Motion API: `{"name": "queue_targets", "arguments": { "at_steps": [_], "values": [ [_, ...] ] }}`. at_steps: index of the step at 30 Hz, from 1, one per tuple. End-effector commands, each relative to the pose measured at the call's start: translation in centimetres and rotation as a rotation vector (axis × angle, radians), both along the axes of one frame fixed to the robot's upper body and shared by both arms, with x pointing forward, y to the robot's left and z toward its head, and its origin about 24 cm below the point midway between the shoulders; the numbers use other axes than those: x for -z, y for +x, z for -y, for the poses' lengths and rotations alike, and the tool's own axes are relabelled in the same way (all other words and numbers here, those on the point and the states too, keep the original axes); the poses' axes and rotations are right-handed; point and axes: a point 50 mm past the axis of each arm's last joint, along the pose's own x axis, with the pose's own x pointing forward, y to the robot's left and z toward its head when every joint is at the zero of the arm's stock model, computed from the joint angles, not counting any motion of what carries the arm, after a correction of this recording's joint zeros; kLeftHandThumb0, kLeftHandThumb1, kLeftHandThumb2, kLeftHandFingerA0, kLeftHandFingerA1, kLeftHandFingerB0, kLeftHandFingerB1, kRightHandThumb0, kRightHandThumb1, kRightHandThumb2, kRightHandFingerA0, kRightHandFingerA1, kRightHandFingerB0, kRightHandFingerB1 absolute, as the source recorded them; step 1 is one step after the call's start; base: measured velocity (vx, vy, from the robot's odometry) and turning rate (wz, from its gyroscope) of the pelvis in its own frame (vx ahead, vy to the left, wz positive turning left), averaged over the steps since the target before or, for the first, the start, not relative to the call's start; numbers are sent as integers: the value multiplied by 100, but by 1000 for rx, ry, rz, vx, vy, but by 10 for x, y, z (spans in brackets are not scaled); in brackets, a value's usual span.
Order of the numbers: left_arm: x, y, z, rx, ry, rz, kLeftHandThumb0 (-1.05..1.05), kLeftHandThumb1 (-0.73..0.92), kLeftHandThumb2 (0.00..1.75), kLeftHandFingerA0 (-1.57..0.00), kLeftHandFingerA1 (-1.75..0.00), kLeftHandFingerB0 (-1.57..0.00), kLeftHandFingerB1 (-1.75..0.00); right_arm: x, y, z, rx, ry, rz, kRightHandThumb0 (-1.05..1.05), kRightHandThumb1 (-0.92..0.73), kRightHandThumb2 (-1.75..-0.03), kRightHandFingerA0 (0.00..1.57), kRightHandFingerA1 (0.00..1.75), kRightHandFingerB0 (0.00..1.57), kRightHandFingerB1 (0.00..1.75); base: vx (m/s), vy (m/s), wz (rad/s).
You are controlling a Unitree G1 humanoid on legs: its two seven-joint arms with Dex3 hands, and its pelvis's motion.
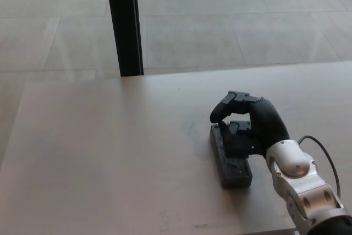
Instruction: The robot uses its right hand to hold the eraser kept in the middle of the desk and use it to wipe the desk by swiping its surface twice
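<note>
- One eraser [231, 160] only on the desk [99, 158]: dark, oblong, lying flat near the mid-front of the top, long axis running away from the robot w/ a slight slant.
- Right hand [250, 127] is over the eraser's far half; fingers [237, 136] curled down onto its top/right side, thumb arched above the far-left corner. Looks like contact, but a real clamp isn't confirmed, so I'd call it closing, not yet grasping. Near end of the eraser is uncovered.
- Left hand: not in view.
- Risk 1: grip sits toward the far end, not centred. Judgement: on a swipe the near end could pivot or lift, so the eraser yaws instead of wiping flat.
- Risk 2: thumb seems high, above the edge rather than against the side. If it closes on the top face only, the eraser may squirt out sideways.
- Risk 3: eraser is near the desk's front edge. A pull toward the robot w/ a loose hold could push it off onto the floor [220, 20].
- Risk 4: too much downward press and the eraser may stick/judder on the surface; too little and it skims w/o wiping.
- Faint mark on the desk just left of the eraser's far end; can't tell what it is.
- Cable loop by the wrist [289, 160] hangs clear of the eraser; low snag risk, imo.
- Containers: none visible, no tray, box or bin, so nothing to report as contents.
- Black post [124, 23] stands behind the desk, well apart from the work.
</note>
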Motion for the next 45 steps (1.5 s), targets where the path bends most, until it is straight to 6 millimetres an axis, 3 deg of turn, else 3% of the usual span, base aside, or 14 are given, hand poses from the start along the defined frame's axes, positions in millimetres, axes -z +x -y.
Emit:
{"name": "queue_targets", "arguments": {
  "at_steps": [1,8,9,11,16,17,18,20,27,28,30,31,32,45],
  "values": [
    [-4,-3,-7,8,26,-24,-61,68,64,-48,-99,-47,-78,15,-7,0,-2,-25,-15,-22,-46,-121,99,175,75,175,0,0,0],
    [-5,-2,-8,20,28,-24,-63,67,66,-46,-100,-48,-80,37,-17,8,-1,-145,-54,-20,-53,-107,95,175,72,174,0,0,0],
    [-5,-1,-7,10,13,2,-61,64,64,-47,-100,-49,-81,45,-22,8,1,-142,-68,-27,-51,-115,121,141,106,132,0,0,0],
    [-4,0,-7,12,24,-22,-63,66,66,-48,-98,-48,-78,51,-24,9,12,-147,-92,-21,-49,-123,94,175,82,164,0,0,0],
    [-5,0,-8,13,36,-28,-61,67,65,-48,-103,-46,-76,68,-31,14,32,-151,-149,-19,-52,-120,93,175,82,166,0,0,0],
    [-6,1,-8,19,41,-32,-62,67,66,-51,-100,-49,-78,71,-32,16,28,-173,-150,-26,-50,-117,121,142,109,134,0,0,0],
    [-5,1,-8,19,36,-35,-63,67,65,-51,-99,-50,-78,76,-35,22,30,-195,-152,-21,-44,-121,95,175,78,173,0,0,0],
    [-5,1,-7,25,38,-37,-64,68,64,-51,-99,-49,-78,79,-36,28,55,-176,-166,-24,-44,-126,94,175,82,171,0,0,0],
    [-5,1,-7,7,23,-15,-59,67,65,-49,-99,-48,-77,69,-25,51,147,-140,-181,-22,-49,-124,97,175,83,162,0,0,0],
    [-5,0,-7,3,24,-14,-62,67,66,-49,-100,-49,-81,64,-21,68,236,-89,-184,-30,-47,-117,125,143,105,132,0,0,0],
    [-5,0,-6,5,16,-11,-64,67,65,-47,-100,-49,-82,60,-19,78,279,-71,-182,-23,-46,-122,99,175,82,165,0,0,0],
    [-5,0,-7,5,15,-9,-64,67,65,-47,-100,-49,-80,57,-18,83,310,-71,-176,-31,-48,-116,124,143,106,133,0,0,0],
    [-5,0,-7,12,25,-15,-65,68,65,-48,-100,-51,-82,56,-18,90,321,-52,-174,-22,-48,-121,101,175,82,163,0,0,0],
    [-3,-2,-7,-12,11,-8,-60,68,63,-49,-101,-50,-78,48,-30,159,573,-17,-164,-25,-52,-117,102,175,85,159,0,0,0]
  ]
}}
